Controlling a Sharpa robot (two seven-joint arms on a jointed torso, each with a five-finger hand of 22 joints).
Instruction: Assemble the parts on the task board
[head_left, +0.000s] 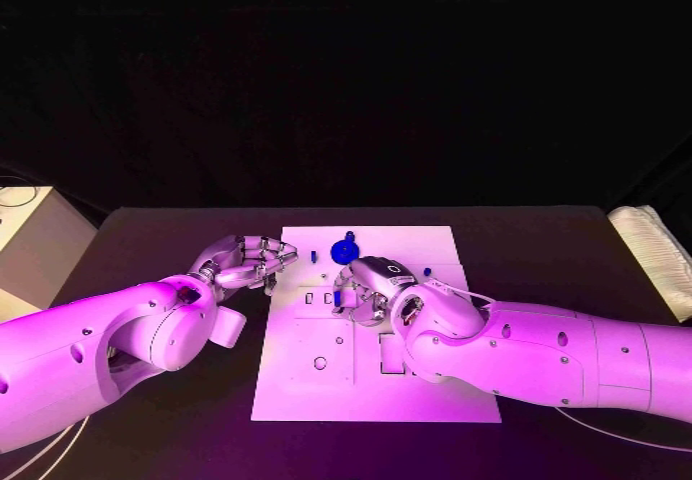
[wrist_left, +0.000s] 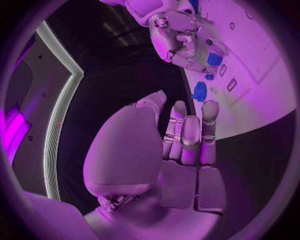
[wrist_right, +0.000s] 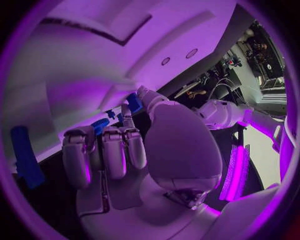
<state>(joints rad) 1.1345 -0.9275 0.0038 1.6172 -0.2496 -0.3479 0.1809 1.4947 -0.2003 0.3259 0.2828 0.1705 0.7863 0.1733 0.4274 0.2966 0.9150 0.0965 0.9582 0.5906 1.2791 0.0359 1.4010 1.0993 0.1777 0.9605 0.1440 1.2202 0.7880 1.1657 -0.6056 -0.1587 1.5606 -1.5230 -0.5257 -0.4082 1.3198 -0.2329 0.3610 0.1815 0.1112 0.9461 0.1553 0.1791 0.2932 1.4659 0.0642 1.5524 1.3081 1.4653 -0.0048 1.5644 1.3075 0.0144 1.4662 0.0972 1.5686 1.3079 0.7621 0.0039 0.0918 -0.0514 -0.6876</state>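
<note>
White board (head_left: 433, 400) lies mid-frame on the black counter (head_left: 173, 225) in the head view; a round blue part (head_left: 345, 250) sits near its upper edge, a small blue peg (head_left: 313, 256) just left of that, another blue bit (head_left: 428, 272) right of the right hand; the right hand (head_left: 369, 288) hovers over the board's upper middle, fingers curled down toward the slots, and its wrist view shows a blue piece (wrist_right: 134, 102) at a fingertip, so it seems pinched there, though I cannot tell for sure; a long blue part (wrist_right: 25, 157) lies further off on the board; the left hand (head_left: 245, 262) hovers above the board's left edge, upper centre-left of the frame, fingers bent in, holding nothing; judging from this, the step is seating a small part in a slot; best to lower it slowly and square to the opening, keep the wrist steady, and let the left hand brace the board's edge so it does not slide; tilt could jam the piece.
</note>
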